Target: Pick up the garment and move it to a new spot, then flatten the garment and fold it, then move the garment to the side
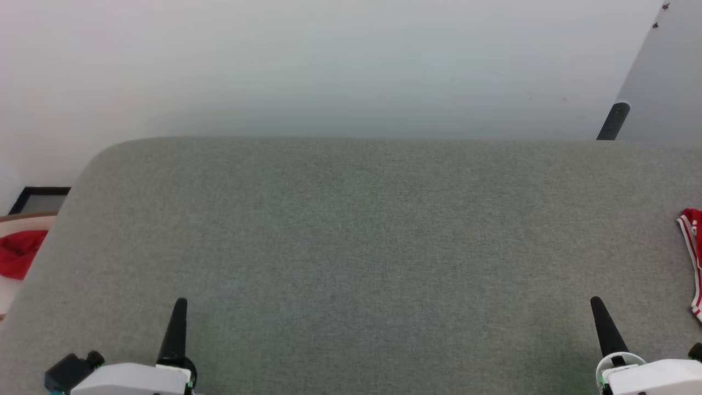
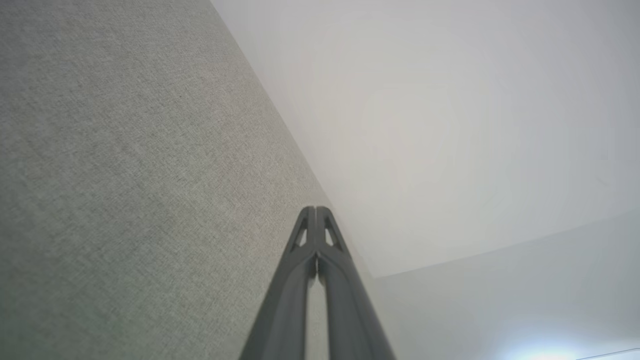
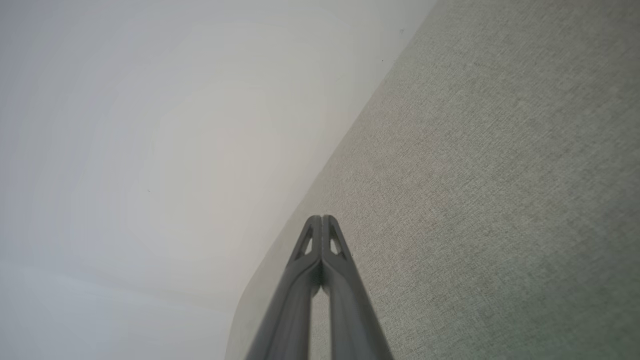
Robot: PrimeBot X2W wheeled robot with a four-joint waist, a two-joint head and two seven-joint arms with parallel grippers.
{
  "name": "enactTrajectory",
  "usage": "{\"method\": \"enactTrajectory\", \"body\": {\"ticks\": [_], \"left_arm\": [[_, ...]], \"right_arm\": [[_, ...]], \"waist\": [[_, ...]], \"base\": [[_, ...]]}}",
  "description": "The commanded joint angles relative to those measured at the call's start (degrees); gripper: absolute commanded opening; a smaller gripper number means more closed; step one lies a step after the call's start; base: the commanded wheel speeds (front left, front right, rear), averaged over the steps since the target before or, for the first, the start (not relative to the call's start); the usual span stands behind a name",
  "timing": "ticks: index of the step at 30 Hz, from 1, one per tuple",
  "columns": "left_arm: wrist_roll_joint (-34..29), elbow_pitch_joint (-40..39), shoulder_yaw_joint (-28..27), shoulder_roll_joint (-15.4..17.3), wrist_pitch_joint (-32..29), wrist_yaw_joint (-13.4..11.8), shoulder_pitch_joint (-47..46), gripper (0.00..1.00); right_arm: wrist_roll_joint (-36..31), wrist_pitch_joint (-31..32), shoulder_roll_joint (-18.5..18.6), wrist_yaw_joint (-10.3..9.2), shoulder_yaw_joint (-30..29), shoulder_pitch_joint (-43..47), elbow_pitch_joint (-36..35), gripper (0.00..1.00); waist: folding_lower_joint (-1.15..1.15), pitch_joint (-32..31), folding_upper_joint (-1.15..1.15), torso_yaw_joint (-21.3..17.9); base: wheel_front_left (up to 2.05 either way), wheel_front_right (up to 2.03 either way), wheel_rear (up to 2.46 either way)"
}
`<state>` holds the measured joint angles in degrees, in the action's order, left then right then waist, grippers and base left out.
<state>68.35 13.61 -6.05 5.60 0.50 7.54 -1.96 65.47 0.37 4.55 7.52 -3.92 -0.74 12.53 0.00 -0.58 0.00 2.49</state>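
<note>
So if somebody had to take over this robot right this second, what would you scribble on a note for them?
Left gripper: shut, empty, over the grey padded surface.
Right gripper: shut, empty, over the same surface.
Garment: at the surface's far right edge, mostly out of frame; neither gripper touches it.
Done: can't tell whether it is folded.
Left: check the garment; if unfolded, pick up, flatten, fold, set aside.
Also: a red cloth lies beyond the left edge.
</note>
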Motion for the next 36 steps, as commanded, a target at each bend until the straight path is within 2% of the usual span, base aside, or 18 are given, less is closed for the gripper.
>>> {"method": "enactTrajectory", "body": {"ticks": [1,36], "left_arm": [[1.44,-0.34,-0.27,0.07,-0.45,-0.05,-1.00,0.00],[16.83,0.18,-0.48,-1.88,-4.99,-0.07,-3.43,0.00]], "right_arm": [[1.57,0.29,-0.07,-0.03,-0.39,-1.51,-0.27,0.00],[18.90,4.23,-1.11,-0.03,-1.91,-4.51,0.94,0.00]], "waist": [[0.00,0.02,0.00,-0.07],[0.00,0.48,0.00,-1.57]], "base": [[0.00,0.00,0.00],[0.00,0.00,0.00]]}}
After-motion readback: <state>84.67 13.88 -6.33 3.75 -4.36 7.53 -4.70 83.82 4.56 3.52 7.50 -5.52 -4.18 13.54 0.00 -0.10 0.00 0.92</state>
